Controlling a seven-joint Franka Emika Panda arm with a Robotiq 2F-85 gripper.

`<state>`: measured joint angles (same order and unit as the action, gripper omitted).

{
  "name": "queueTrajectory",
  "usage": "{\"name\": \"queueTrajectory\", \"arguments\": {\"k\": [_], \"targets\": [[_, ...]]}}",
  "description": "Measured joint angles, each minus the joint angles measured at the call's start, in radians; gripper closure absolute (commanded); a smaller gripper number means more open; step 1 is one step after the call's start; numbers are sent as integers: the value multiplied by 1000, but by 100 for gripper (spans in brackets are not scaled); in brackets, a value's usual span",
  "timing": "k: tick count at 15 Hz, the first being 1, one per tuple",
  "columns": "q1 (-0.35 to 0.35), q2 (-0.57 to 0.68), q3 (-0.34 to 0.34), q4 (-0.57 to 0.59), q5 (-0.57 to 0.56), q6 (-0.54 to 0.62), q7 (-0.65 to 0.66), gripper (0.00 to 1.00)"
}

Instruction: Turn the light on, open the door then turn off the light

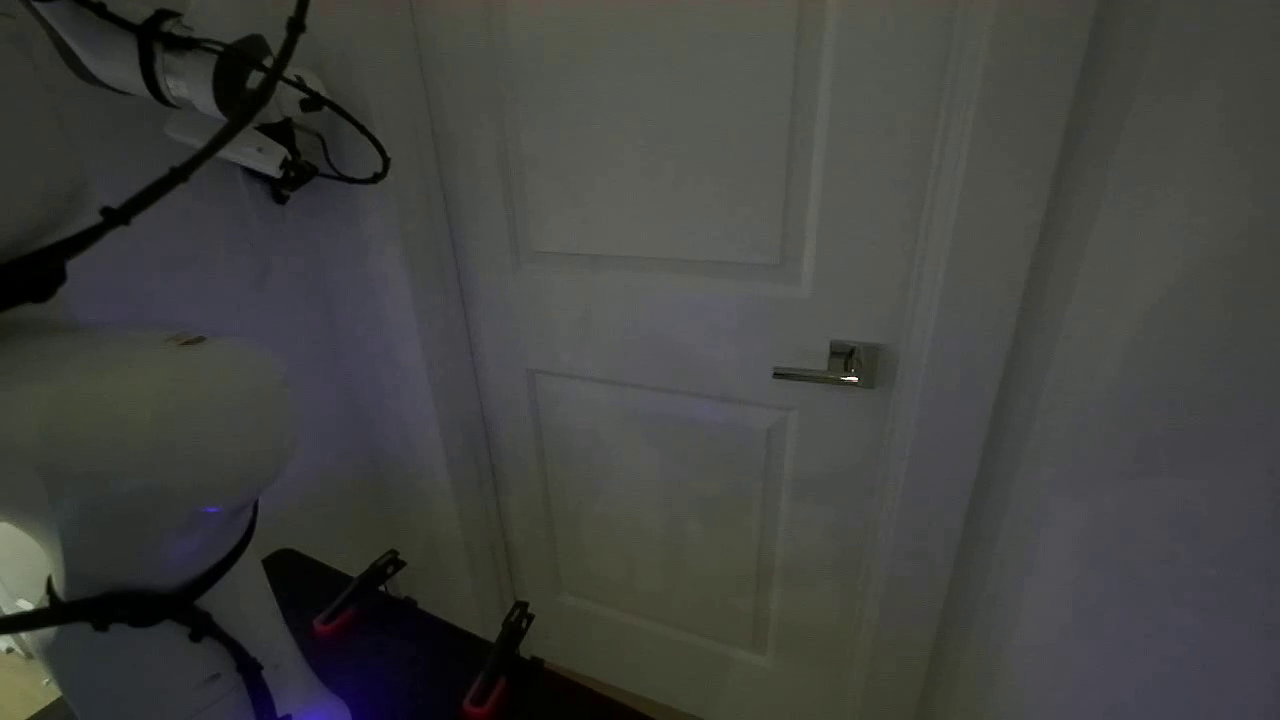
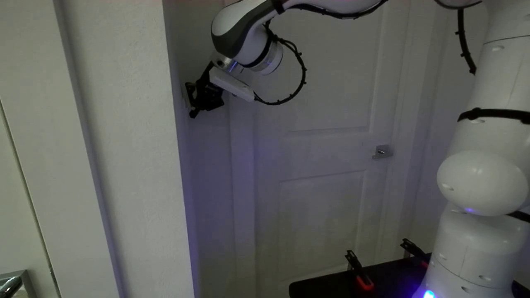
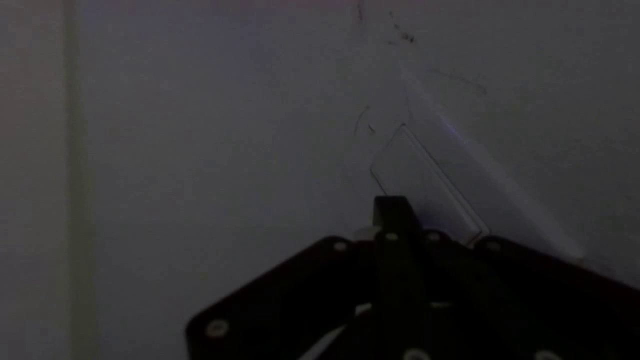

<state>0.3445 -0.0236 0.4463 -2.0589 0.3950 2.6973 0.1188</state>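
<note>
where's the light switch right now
In the wrist view, the light switch is right of centre on the wall, its lower end partly hidden by the shut end effector; whether they touch is unclear.

Two black clamps [image 1: 499, 655], red-ended, on dark tabletop [image 1: 410, 660].

Door [image 1: 650, 180]: handle [image 1: 850, 366] fitted at its right side; right wall [image 1: 1150, 400] set alongside. Switch [image 3: 425, 175]: mounted on the wall [image 3: 225, 150] left of the door. Gripper [image 3: 393, 212]: placed before the switch, which is partly covered in the wrist view; contact undetermined. Table [image 2: 319, 285]: set before the door; two clamps [image 2: 359, 271] fixed along its door-side edge. Arm [image 2: 476, 182]: mounted on the table, right of the clamps and partly before the door in an exterior view.
</note>
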Motion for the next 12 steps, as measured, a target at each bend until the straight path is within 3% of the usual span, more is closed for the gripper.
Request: {"name": "queueTrajectory", "arguments": {"k": [7,12], "targets": [[5,-8,-34,36,35,-91,-11,100],[9,-4,-35,52,184,-91,-139,100]]}}
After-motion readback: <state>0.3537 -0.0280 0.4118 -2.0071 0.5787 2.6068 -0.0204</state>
